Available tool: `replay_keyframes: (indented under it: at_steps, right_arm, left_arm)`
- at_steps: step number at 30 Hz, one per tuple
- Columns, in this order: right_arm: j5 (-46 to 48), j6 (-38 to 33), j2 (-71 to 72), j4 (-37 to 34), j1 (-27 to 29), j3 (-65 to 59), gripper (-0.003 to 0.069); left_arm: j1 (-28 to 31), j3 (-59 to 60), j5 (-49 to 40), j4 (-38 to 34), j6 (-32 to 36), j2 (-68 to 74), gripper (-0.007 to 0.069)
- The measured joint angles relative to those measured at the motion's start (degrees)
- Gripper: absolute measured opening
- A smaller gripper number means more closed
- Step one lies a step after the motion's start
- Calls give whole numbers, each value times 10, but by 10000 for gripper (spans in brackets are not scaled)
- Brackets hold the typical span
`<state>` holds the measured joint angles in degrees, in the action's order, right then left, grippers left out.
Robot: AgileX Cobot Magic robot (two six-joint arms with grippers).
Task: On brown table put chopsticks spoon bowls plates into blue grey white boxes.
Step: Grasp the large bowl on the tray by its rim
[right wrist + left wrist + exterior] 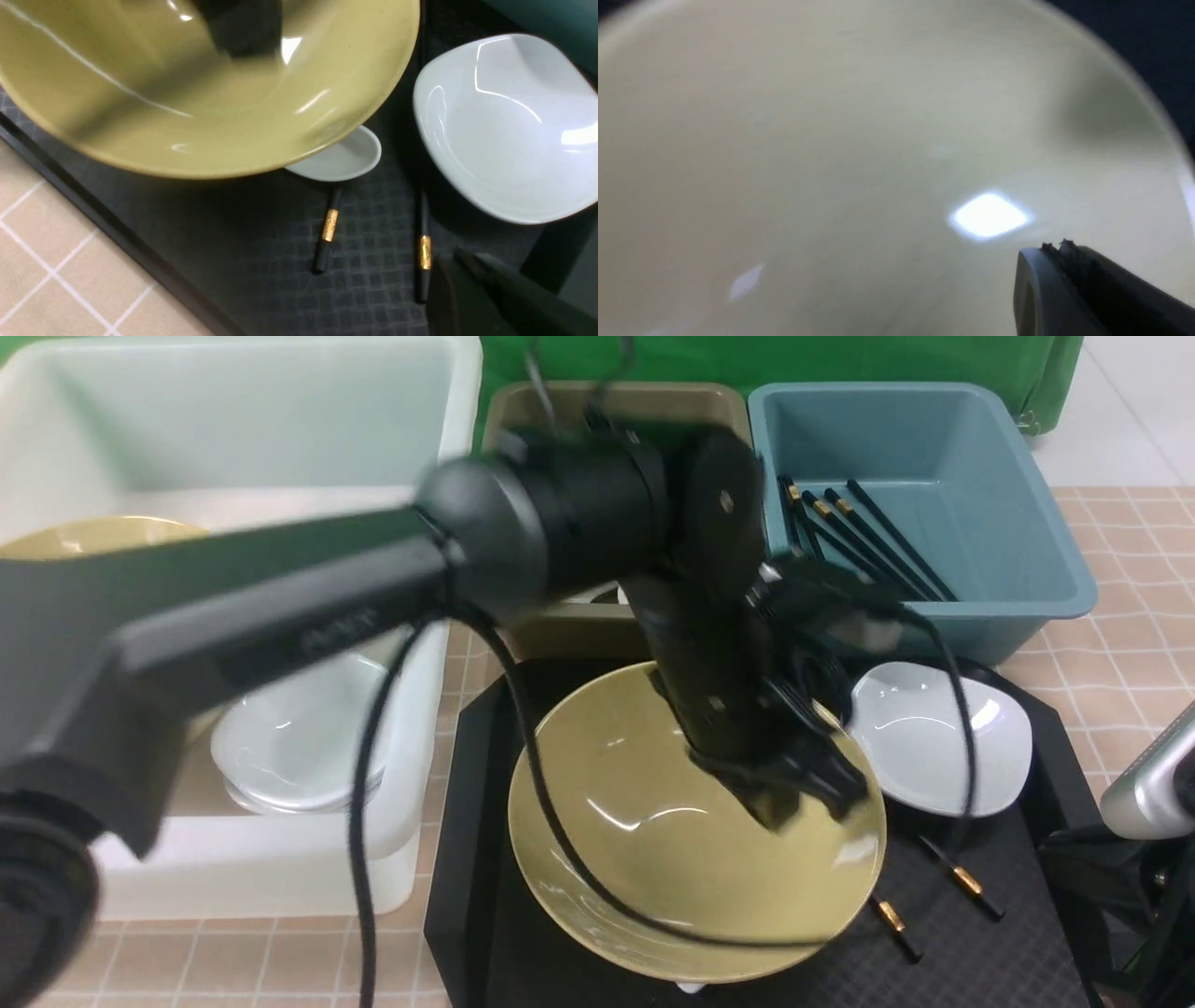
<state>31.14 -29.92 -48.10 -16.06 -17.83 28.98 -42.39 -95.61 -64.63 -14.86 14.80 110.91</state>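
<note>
Item: one bowl (653, 859), olive-yellow, lay tilted on the tray (990, 933), overlapping two chopsticks (966, 882) and near a white plate (943, 737). Left claw (808, 812), closed and apparently unladen, was over the bowl; right claw (460, 261), narrow, seemed empty. Judged best: open wide, pinch one rim squarely, lift level, clear of the plate, towards the white box (261, 873).

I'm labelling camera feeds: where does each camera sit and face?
Front: between the arms, facing forward over the yellow bowl; both arms show.
Left wrist: on the left arm, facing a bowl's pale, blurred inside; its gripper shows.
Right wrist: on the right arm, facing tray and spoon; its gripper shows.
Front and right wrist share the white dish.
</note>
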Motion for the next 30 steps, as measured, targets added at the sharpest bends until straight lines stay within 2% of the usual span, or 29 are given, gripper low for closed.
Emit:
replay_keyframes:
  at_steps: [3, 6, 10, 15, 19, 21, 25, 26, 28, 29, 30]
  right_arm:
    - [0, 2, 0, 0, 0, 0, 61]
    - [0, 2, 0, 0, 0, 0, 63]
    - [0, 2, 0, 0, 0, 0, 67]
    - [0, 2, 0, 0, 0, 0, 68]
    - [0, 4, -1, 0, 0, 0, 68]
    - [0, 4, -1, 0, 0, 0, 69]
    - [0, 4, -3, 0, 0, 0, 72]
    - [0, 4, -3, -1, 0, 0, 74]
    - [0, 4, -3, -1, 0, 0, 76]
    - [0, 4, -3, -2, 0, 0, 76]
    - [0, 5, -3, -2, 0, 0, 76]
  left_arm:
    - [38, -6, -6, 66, -53, -27, 11]
    - [72, -6, 4, 96, -95, -35, 37]
    - [97, 9, 24, 115, -117, -29, 146]
    - [98, 23, 24, 156, -121, -3, 348]
    - [98, 23, 24, 168, -123, 19, 421]
    - [98, 23, 24, 168, -124, 25, 425]
    - [98, 23, 26, 161, -127, 52, 382]
    - [98, 23, 26, 149, -127, 62, 324]
    - [98, 23, 25, 149, -124, 65, 279]
    - [98, 22, 20, 137, -119, 60, 209]
    - [98, 22, 17, 134, -118, 59, 195]
